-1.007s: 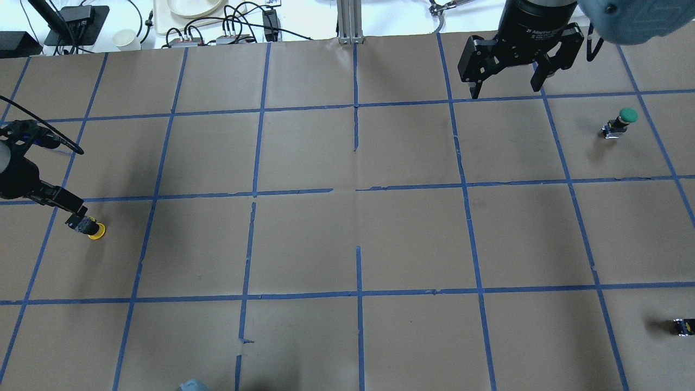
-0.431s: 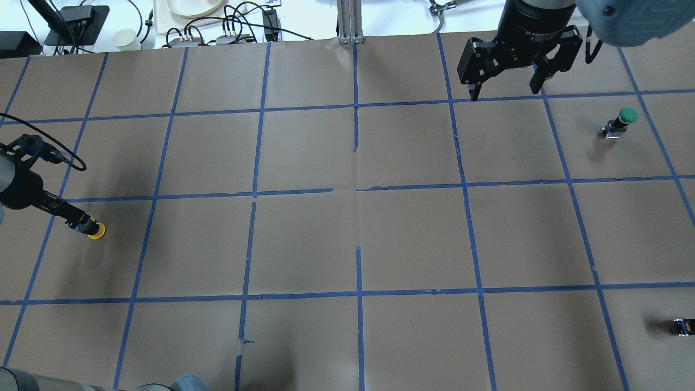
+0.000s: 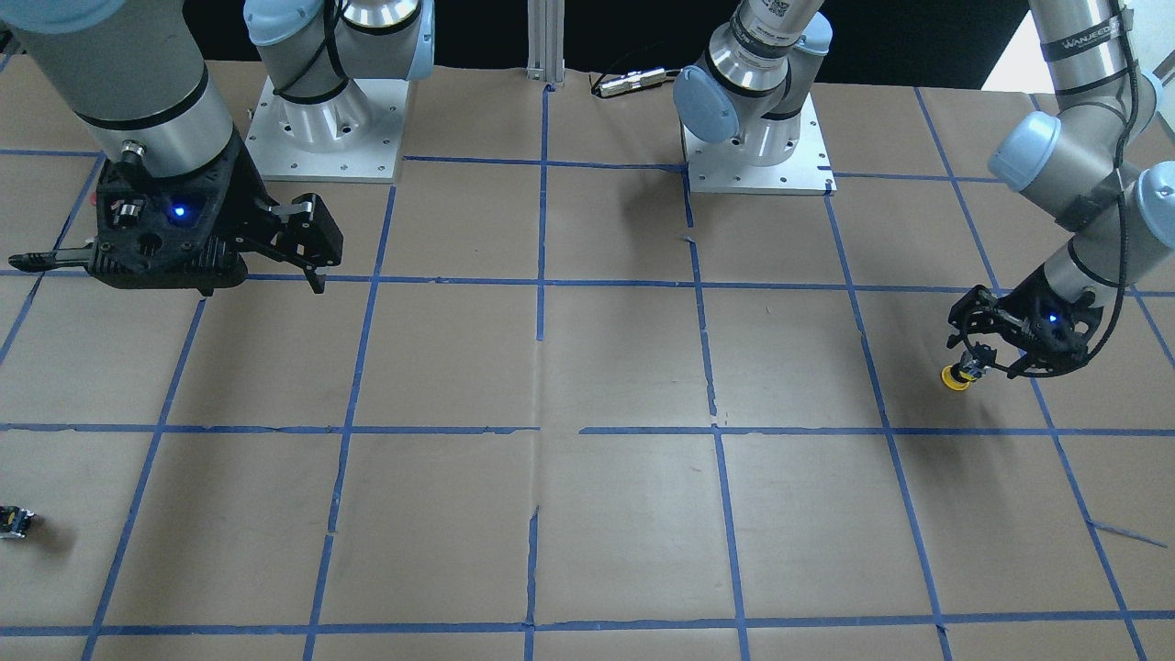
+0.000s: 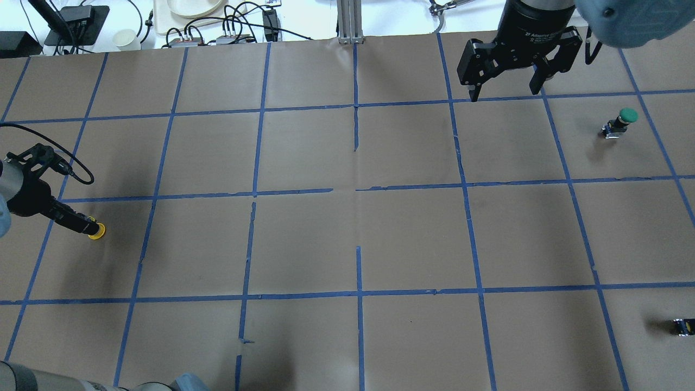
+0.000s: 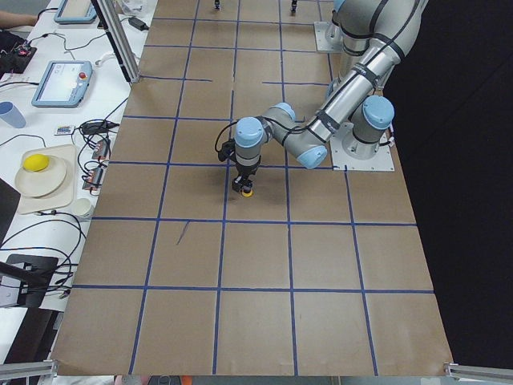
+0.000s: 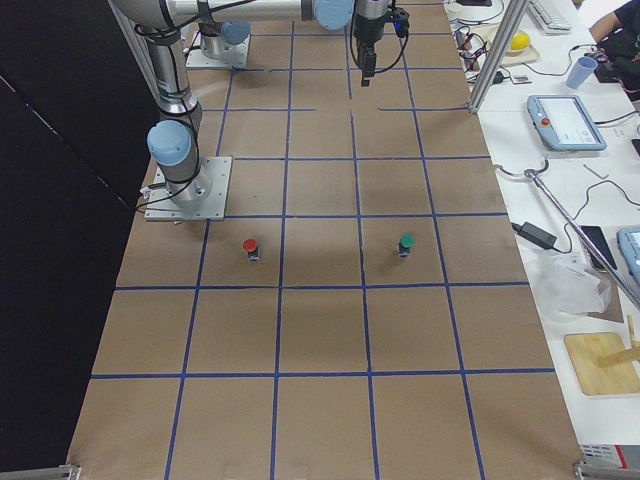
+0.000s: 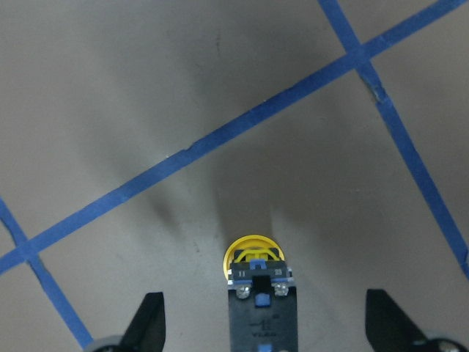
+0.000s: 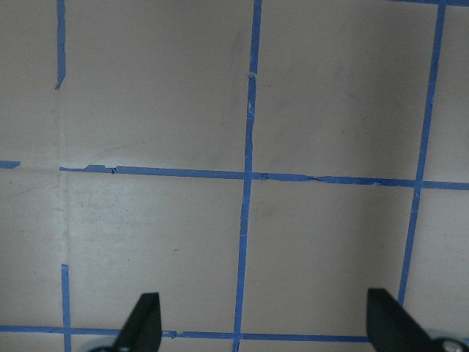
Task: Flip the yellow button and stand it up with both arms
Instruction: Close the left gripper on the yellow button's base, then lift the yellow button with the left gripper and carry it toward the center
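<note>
One yellow button [image 4: 96, 232] on the left side of the bench [image 4: 347, 244], cap down, dark body up, long axis close to upright. Flanked, untouched, by the wide-spread left pincer [image 7: 265, 304]. Right pincer [image 4: 506, 92] likewise spread, empty, raised over the right side.

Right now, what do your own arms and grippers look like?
Left arm and right arm: silver-grey tubes with light-blue joint caps. Left gripper and right gripper: black, two-fingered, each with a blue light; the right carries white lettering. A black cable loops at the left wrist.
</note>
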